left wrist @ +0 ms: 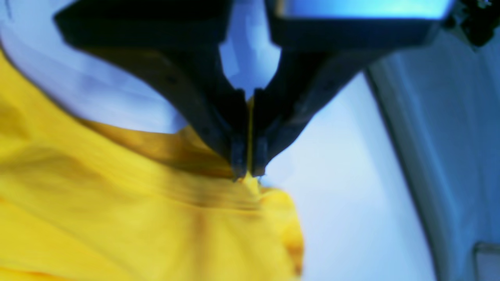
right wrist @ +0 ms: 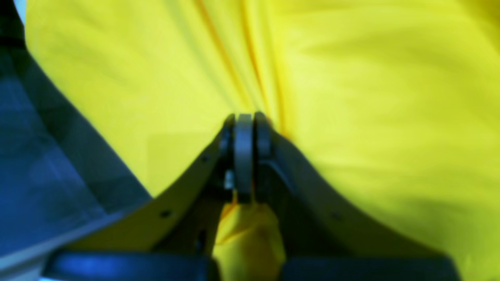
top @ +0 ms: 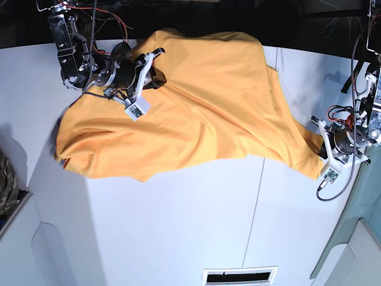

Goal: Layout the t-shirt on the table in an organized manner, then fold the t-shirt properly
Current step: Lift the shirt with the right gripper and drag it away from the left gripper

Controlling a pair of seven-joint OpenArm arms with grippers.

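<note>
The orange-yellow t-shirt point(top: 202, 107) lies rumpled across the far half of the white table point(top: 178, 226). At the base view's right, my left gripper point(top: 319, 142) is shut on a corner of the shirt. The left wrist view shows that gripper point(left wrist: 248, 173) pinching a thin yellow edge of the t-shirt point(left wrist: 117, 207) just above the table point(left wrist: 351, 175). My right gripper point(top: 156, 67), at the upper left of the base view, is shut on a bunched fold of cloth. In the right wrist view this gripper point(right wrist: 245, 121) holds the t-shirt point(right wrist: 371, 117), which fills the frame.
A camouflage-patterned cloth point(top: 6, 185) shows at the left edge of the base view. A vent slot point(top: 239, 276) sits at the table's near edge, and a thin dark seam point(top: 257, 196) runs across the tabletop. Grey panels point(top: 351, 250) stand at the lower right.
</note>
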